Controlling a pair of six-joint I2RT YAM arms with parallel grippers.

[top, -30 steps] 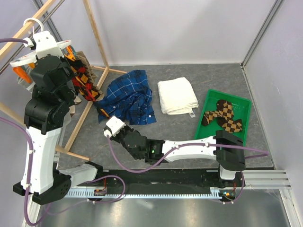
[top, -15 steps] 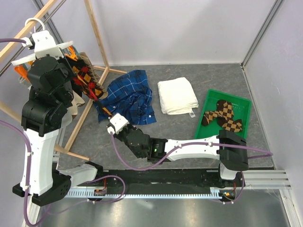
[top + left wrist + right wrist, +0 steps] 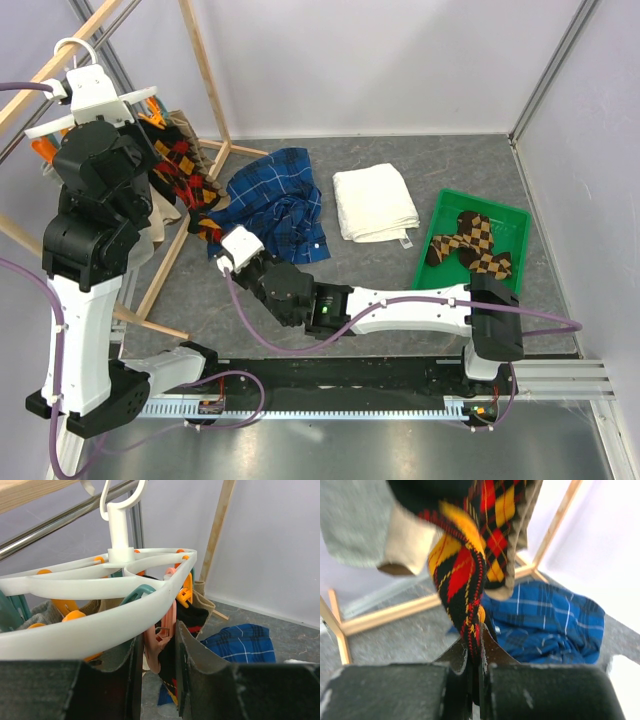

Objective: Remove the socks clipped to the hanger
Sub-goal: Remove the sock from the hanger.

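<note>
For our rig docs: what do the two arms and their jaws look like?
The left arm and right arm match: white links, bulky black joint housings, purple cables looping alongside; a green light glows on the right one. The jaws are flat, dark grey, scuffed at the edges.

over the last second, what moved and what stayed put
The right gripper, shut on the toe of the red-and-yellow argyle sock, rose a little. The left arm shifted slightly at the hanger. Unchanged: the right grip, the left gripper closed on a pink clothespin, the shirt, towel and tray.
</note>
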